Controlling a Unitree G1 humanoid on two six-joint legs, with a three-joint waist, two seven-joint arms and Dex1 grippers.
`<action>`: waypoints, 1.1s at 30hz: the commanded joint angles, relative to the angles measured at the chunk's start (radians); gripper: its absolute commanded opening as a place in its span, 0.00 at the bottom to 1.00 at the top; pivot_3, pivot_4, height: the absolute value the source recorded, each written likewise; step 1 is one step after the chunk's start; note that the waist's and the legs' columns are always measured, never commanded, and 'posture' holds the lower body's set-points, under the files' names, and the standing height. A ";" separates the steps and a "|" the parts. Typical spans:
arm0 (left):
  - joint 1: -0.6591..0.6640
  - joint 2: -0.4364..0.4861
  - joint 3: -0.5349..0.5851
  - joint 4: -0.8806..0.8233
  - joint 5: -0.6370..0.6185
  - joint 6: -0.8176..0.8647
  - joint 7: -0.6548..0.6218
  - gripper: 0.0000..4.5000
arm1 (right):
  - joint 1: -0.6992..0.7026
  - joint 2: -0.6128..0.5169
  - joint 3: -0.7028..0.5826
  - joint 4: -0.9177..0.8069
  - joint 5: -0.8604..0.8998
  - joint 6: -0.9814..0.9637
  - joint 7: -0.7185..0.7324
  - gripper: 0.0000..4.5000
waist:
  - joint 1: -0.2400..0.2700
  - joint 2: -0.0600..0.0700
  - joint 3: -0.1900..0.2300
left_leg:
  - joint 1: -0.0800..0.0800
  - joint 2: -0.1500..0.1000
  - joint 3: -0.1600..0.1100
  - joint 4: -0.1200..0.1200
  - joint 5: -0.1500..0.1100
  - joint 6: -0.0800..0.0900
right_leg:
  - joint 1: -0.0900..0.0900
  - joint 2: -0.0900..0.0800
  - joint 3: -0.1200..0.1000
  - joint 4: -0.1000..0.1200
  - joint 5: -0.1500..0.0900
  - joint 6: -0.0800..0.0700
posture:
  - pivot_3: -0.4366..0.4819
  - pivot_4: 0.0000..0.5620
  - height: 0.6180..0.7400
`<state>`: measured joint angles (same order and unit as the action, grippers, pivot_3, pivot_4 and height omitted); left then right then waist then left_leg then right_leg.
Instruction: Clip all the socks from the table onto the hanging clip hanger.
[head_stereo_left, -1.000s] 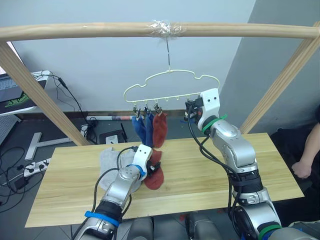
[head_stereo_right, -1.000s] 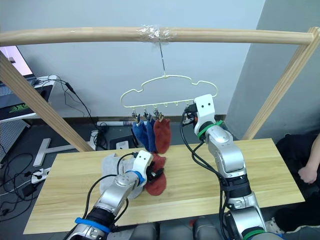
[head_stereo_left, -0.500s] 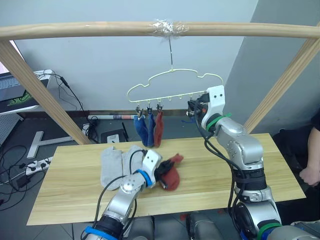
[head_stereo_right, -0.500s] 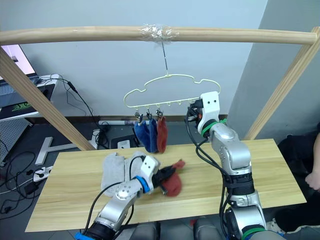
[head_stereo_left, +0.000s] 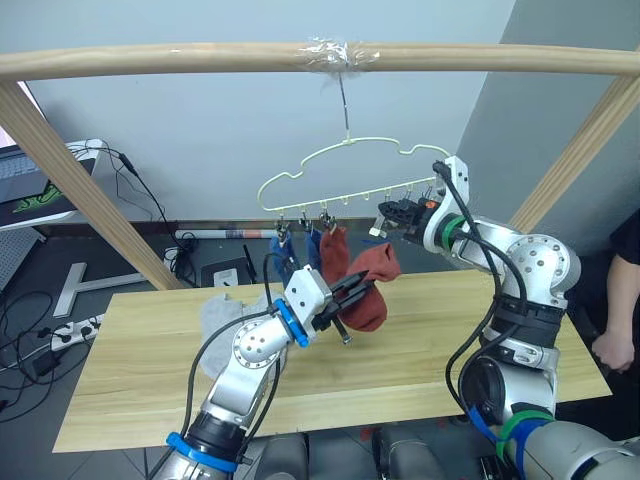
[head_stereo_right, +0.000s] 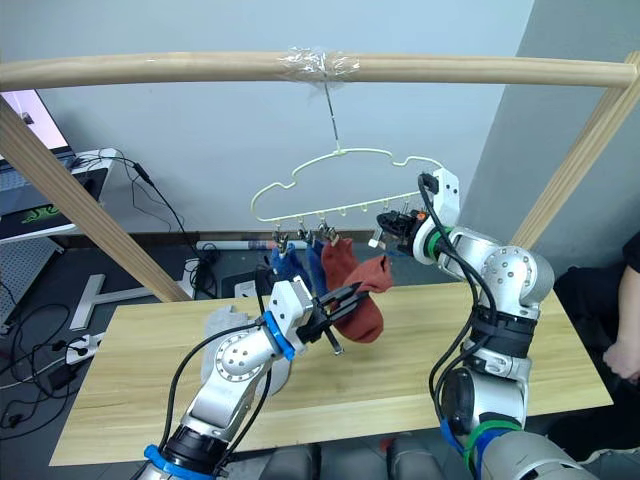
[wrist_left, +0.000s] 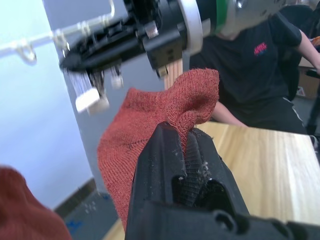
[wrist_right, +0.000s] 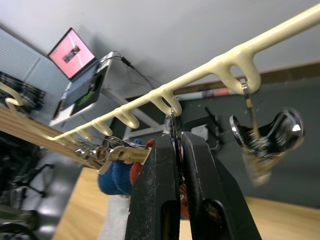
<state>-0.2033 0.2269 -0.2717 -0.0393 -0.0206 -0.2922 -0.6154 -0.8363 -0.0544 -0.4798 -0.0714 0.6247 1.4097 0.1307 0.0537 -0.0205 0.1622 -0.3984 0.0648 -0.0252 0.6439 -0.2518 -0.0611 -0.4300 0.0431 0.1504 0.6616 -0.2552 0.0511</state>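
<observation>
The clip hanger (head_stereo_left: 345, 165) hangs by its hook from the taped middle of the wooden bar (head_stereo_left: 200, 58). Its row of clips holds three socks at the left end: two blue socks (head_stereo_left: 290, 258) and one rust red sock (head_stereo_left: 333, 248), all hanging above the bench (head_stereo_left: 450, 340).

The left hand (head_stereo_left: 348, 290) is raised off the bench, just below the hanger, and is clenched on a second rust red sock (head_stereo_left: 372, 290). In the left wrist view the fingers (wrist_left: 165, 150) pinch a fold of that sock's knit, and part of it stands up beyond their tips while the rest hangs at their side.

The right hand (head_stereo_left: 392, 212) is at the right part of the hanger's clip row. In the right wrist view its fingers (wrist_right: 162, 165) are closed on a metal clip (wrist_right: 173, 131) hanging from one hanger loop; another clip (wrist_right: 265, 131) hangs free on the next loop.

Two light grey socks (head_stereo_left: 222, 310) lie on the bench below the hanger's left end, partly hidden behind the left arm.
</observation>
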 joint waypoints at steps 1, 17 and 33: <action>-0.022 -0.024 -0.007 0.006 0.024 -0.036 0.038 0.00 | -0.019 0.007 -0.050 -0.008 0.025 0.067 -0.033 0.00 | 0.000 0.000 0.000 | 0.000 0.000 0.000 0.000 0.000 0.000 | 0.000 0.000 0.000 0.000 0.000 0.000 | 0.71 0.31 1.00; -0.076 -0.045 -0.007 0.089 0.091 -0.088 0.111 0.00 | -0.058 0.025 -0.121 -0.035 0.047 0.152 -0.059 0.13 | -0.001 0.001 0.000 | 0.000 0.000 0.000 -0.001 0.000 0.000 | 0.000 0.000 0.000 -0.001 0.000 0.001 | 0.69 0.30 1.00; -0.140 -0.104 0.000 0.143 0.063 0.062 0.116 0.19 | -0.008 -0.044 -0.109 -0.190 0.114 0.134 0.010 1.00 | -0.003 0.002 0.001 | -0.004 0.000 0.000 -0.003 0.000 0.000 | -0.006 0.000 0.000 -0.001 0.000 0.001 | 0.69 0.29 1.00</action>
<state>-0.3278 0.1337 -0.2739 0.1214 0.0711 -0.2448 -0.4985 -0.8546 -0.0819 -0.6067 -0.2022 0.7080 1.5565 0.1111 0.0508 -0.0190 0.1636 -0.4025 0.0647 -0.0255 0.6411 -0.2521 -0.0606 -0.4356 0.0435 0.1504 0.6604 -0.2559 0.0523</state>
